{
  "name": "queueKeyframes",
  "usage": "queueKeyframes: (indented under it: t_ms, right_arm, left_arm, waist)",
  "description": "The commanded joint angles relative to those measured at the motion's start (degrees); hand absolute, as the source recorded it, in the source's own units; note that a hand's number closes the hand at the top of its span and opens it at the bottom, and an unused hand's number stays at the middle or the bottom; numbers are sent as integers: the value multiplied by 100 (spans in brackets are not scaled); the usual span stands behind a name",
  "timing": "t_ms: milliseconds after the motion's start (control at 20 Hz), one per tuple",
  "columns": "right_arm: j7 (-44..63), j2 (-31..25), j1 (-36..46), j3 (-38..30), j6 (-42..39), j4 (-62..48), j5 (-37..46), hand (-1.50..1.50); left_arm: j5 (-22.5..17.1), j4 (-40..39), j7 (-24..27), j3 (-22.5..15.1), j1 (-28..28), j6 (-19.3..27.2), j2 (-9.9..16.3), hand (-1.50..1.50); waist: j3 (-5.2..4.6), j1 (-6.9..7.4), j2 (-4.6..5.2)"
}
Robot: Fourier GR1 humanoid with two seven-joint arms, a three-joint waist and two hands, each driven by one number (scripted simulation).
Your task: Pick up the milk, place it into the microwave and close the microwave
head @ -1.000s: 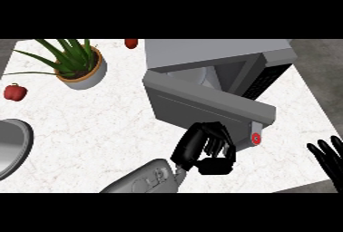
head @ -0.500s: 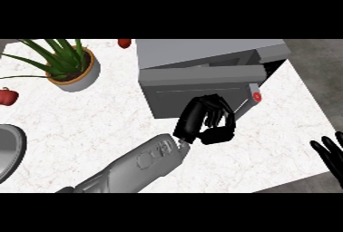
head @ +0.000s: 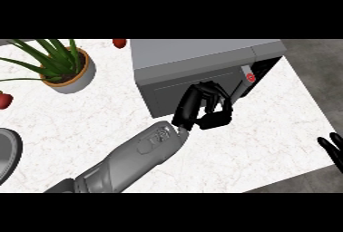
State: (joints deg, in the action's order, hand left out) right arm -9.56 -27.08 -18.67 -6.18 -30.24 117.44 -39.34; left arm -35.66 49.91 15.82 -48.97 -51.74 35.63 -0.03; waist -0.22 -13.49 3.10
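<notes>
the left robot hand [head: 204, 106] is up against the near face of the microwave [head: 201, 68], fingers curled against the grey door, and there's nothing to be seen inside that curl. the grey forearm runs in from the lower left, crossing the white marbled desk [head: 254, 145] on a diagonal. the microwave door looks all but flush with the box, with only a dark sliver showing down the right side by the control strip. a small red-and-white round mark [head: 249, 76] sits on the door handle, and no writing on it can be read. no brand or label shows anywhere else either. the milk is not visible; whether it sits behind the door can't be told.

over at the right edge the right robot hand [head: 333, 152] rests low, fingers straight and spread, holding nothing, just off the desk's right border.

far left stands a potted plant [head: 64, 68] in a tan-rimmed light grey pot with long green leaves. a red fruit [head: 119, 43] lies at the far edge beside the microwave, and another red fruit [head: 4, 99] is cut by the left border. a grey rounded rim [head: 8, 156] curves in at lower left. the widest bare stretch of desk is near and right of the microwave.
</notes>
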Motion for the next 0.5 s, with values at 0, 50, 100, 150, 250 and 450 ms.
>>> queueKeyframes:
  t_ms: [0,50,100,150,250,450]
  right_arm:
    - [124,-104,4,-108,57,39,-180,-150]
    - [142,-84,81,-61,94,93,-169,-150]
    - [142,-120,12,-113,62,105,-194,-150]
    - [159,-80,157,-108,178,100,-206,-150]
    - [155,-115,140,-151,125,87,-295,-150]
    - [148,-107,143,-193,116,71,-434,-150]
  left_arm:
    - [-291,-506,230,404,-413,-41,3,150]
    - [-425,-411,229,358,-415,-55,3,150]
    - [-446,-528,318,401,-395,-158,3,150]
    - [-547,-467,327,421,-454,-173,3,150]
    - [-699,-527,330,459,-470,-213,3,150]
    - [-981,-594,436,520,-352,-199,3,150]
  waist:
    - [1,-32,50]
    - [0,-42,50]
    - [0,-65,60]
    - [-2,-11,77]
    - [5,-68,85]
    - [13,-110,110]
